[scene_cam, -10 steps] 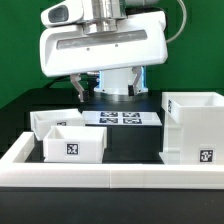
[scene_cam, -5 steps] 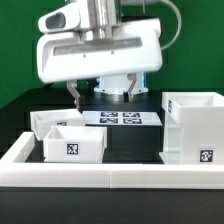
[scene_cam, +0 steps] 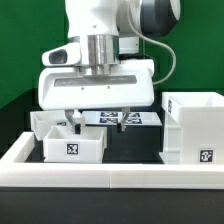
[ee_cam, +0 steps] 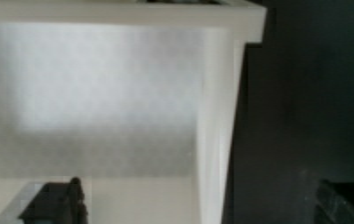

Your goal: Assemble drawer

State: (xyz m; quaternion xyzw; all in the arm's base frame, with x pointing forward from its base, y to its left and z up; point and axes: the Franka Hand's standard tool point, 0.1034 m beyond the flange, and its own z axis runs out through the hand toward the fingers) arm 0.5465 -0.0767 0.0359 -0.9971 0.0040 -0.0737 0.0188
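Note:
The white drawer housing (scene_cam: 196, 122) stands at the exterior view's right. Two open-top white trays sit at the left: a front tray (scene_cam: 72, 148) with a tag on its face and a rear tray (scene_cam: 42, 122) behind it. My gripper (scene_cam: 98, 121) hangs low between the trays and the housing, open and empty. One finger (scene_cam: 73, 118) is over the front tray's inside, the other over the black table. In the wrist view my gripper (ee_cam: 202, 205) straddles a tray wall (ee_cam: 218, 120), with the tray's white inside (ee_cam: 103, 100) on one side.
The marker board (scene_cam: 140, 118) lies flat on the black table behind the gripper. A low white wall (scene_cam: 110, 175) borders the table at the front and sides. Black table surface (ee_cam: 307, 100) shows beside the tray in the wrist view.
The gripper has come down from above the marker board to just over the table by the trays, with its jaws still open. The trays and housing have not moved.

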